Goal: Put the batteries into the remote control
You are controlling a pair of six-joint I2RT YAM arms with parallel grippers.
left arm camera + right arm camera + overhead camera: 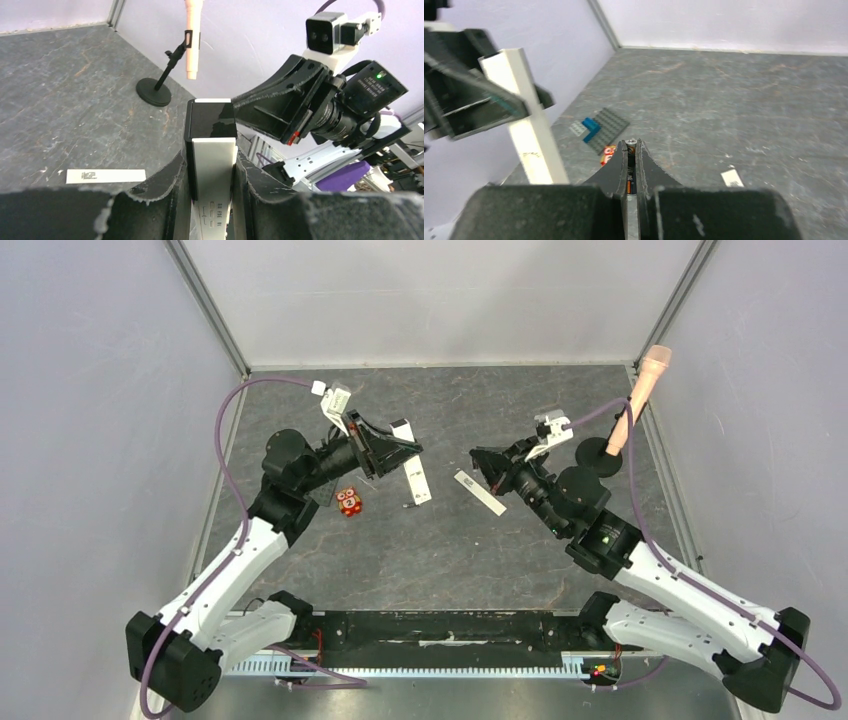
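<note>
My left gripper (388,452) (210,159) is shut on the white remote control (417,483) (214,165) and holds it above the table, black end section outward. The remote also shows in the right wrist view (530,134), tilted at the left. My right gripper (487,464) (631,145) is shut on one dark battery (630,167), which lies lengthwise between the fingers. It hovers right of the remote, a short gap away. The second battery most likely lies on the table, just below the remote's lower end in the top view.
A thin white labelled strip (480,492) (105,176) lies flat on the table under the right gripper. A red-orange toy (349,501) and a grey studded plate (608,125) with a blue brick sit left. A pink microphone (640,390) stands at the far right.
</note>
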